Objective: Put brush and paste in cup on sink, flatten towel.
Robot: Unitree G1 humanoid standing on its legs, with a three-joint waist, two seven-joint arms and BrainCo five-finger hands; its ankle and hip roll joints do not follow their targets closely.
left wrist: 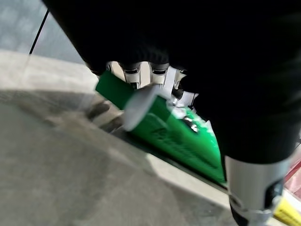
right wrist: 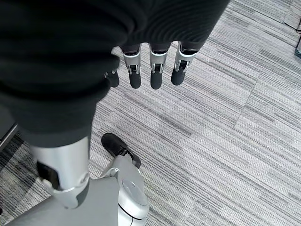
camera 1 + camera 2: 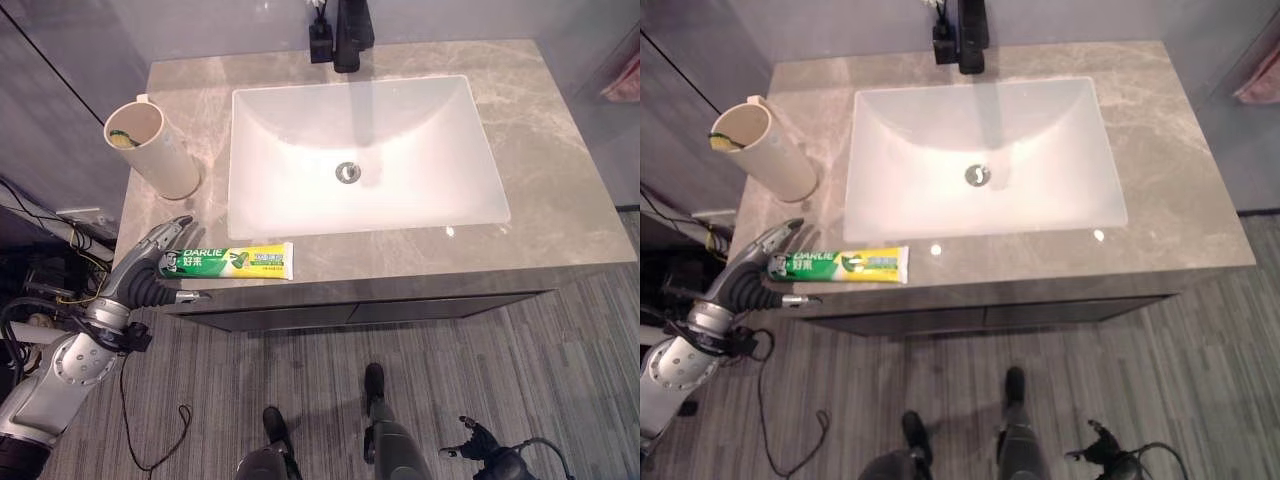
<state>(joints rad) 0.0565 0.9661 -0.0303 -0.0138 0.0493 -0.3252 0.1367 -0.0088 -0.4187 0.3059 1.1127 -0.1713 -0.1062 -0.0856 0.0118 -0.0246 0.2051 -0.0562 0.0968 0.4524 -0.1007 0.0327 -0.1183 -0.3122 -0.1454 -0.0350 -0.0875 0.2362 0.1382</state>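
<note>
A: One thing sits in front of us, the toothpaste tube (image 3: 232, 262), lying flat along the front edge of the counter (image 3: 560, 180), just left of the basin (image 3: 365, 150). The cup (image 3: 155, 148) stands behind it at the back left, with something yellow-green inside.

B: How do we expect the tube to handle?

A: Light and soft, we judge; it would dent if squeezed hard, and the glossy skin looks slippery. We would take it across the middle of the body, not by the crimped tail.

B: Where is our left hand (image 3: 150, 262)?

A: At the green cap end, fingers above and thumb below, spread open around it; it does not grip yet.

B: And our right hand (image 2: 141, 70)?

A: Hanging over the floor, fingers relaxed, holding nothing
</note>
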